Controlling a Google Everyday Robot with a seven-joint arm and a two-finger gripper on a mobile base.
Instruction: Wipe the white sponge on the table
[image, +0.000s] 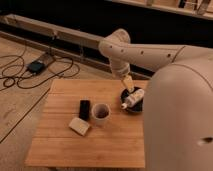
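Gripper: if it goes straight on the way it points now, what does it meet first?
Probably the white bottle lying in the dark bowl. The gripper hangs well above them, pointing down, near the table's far right corner; depth is uncertain.

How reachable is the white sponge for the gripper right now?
Probably yes: the gripper hovers over the bowl; the white sponge lies uncovered beyond the cup, which the gripper could pass above.

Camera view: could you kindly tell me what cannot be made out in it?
Table: right edge hidden behind the robot's body.
Gripper: open above the dark bowl; its gap to the white bottle is unreadable from this angle.
Cup: inside too dark to tell contents.
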